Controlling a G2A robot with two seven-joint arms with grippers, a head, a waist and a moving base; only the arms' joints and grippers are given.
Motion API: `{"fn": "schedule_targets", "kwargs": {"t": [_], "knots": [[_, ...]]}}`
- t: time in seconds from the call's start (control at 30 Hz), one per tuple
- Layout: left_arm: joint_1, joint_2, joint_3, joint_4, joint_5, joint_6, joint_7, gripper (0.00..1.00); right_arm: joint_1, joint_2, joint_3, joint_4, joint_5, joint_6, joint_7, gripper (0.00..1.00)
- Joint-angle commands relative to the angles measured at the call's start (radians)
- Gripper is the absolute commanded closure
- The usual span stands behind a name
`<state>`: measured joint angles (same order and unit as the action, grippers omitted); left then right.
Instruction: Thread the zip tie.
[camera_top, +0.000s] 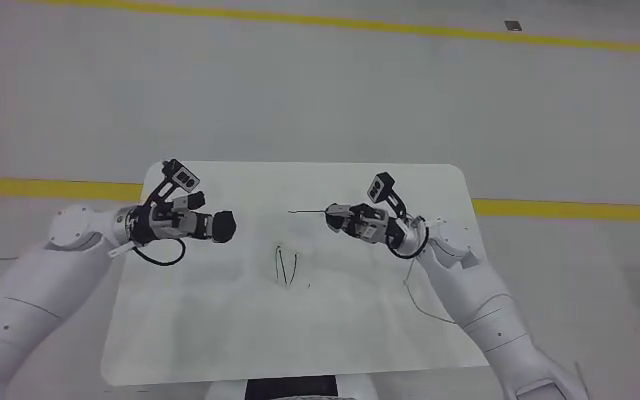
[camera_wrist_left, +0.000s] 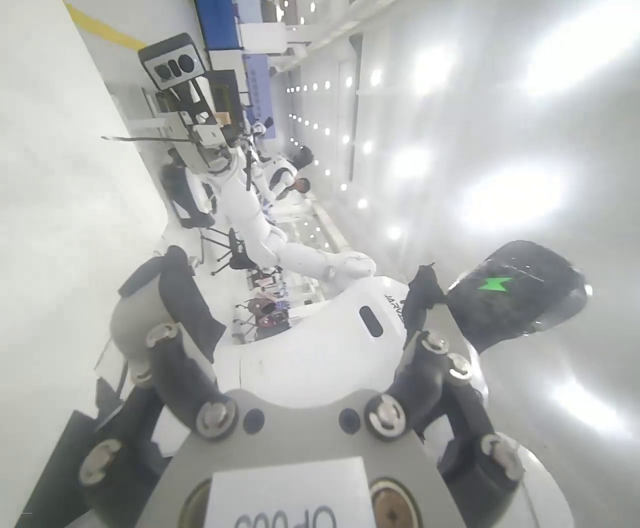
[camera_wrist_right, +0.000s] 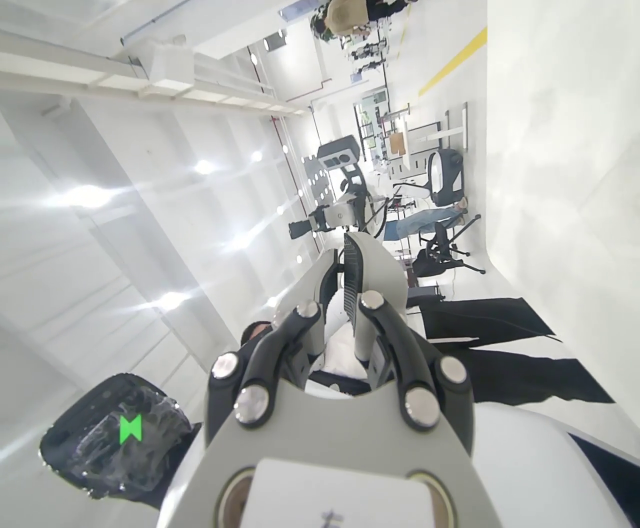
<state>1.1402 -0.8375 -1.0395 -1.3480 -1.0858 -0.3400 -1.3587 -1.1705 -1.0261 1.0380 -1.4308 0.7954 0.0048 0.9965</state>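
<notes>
Right gripper (camera_top: 333, 219): pinching the zip tie (camera_top: 307, 211) at one end, holding it level above the tabletop (camera_top: 400, 320).
Left gripper (camera_top: 222, 227): hanging spread wide, gripping nothing, well apart from the tie's free tip.
Risk: the unsupported tip is likely wobbling, so the left gripper may be closing on air.
Risk 2: pinching too far back is risking the strap bending and missing the head slot.
Loose ties (camera_top: 288, 264): lying on the tabletop between the arms, a snag risk if an arm dips.

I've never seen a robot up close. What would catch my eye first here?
Two white arms face each other above a white table. The right gripper is shut on a thin dark zip tie that points toward the open left gripper. Between them, a few thin dark strands lie on the table.
</notes>
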Motion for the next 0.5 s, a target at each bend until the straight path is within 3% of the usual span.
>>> {"fn": "schedule_targets", "kwargs": {"t": [0.0,0.1,0.17,0.47], "knots": [[-0.028,-0.025,0.029,0.055,-0.020,0.000,-0.029,0.00,0.018,-0.008,-0.021,0.002,-0.013,-0.046,0.020,1.00],[-0.071,-0.058,0.061,0.127,0.046,0.000,-0.021,0.00,0.043,-0.027,-0.064,0.018,-0.020,-0.139,0.051,1.00],[-0.091,-0.073,0.064,0.146,0.100,0.000,0.001,0.00,0.061,-0.038,-0.087,0.034,-0.024,-0.172,0.055,1.00],[-0.091,-0.073,0.064,0.146,0.100,0.000,0.001,0.00,0.061,-0.038,-0.087,0.034,-0.024,-0.172,0.055,1.00]]}}
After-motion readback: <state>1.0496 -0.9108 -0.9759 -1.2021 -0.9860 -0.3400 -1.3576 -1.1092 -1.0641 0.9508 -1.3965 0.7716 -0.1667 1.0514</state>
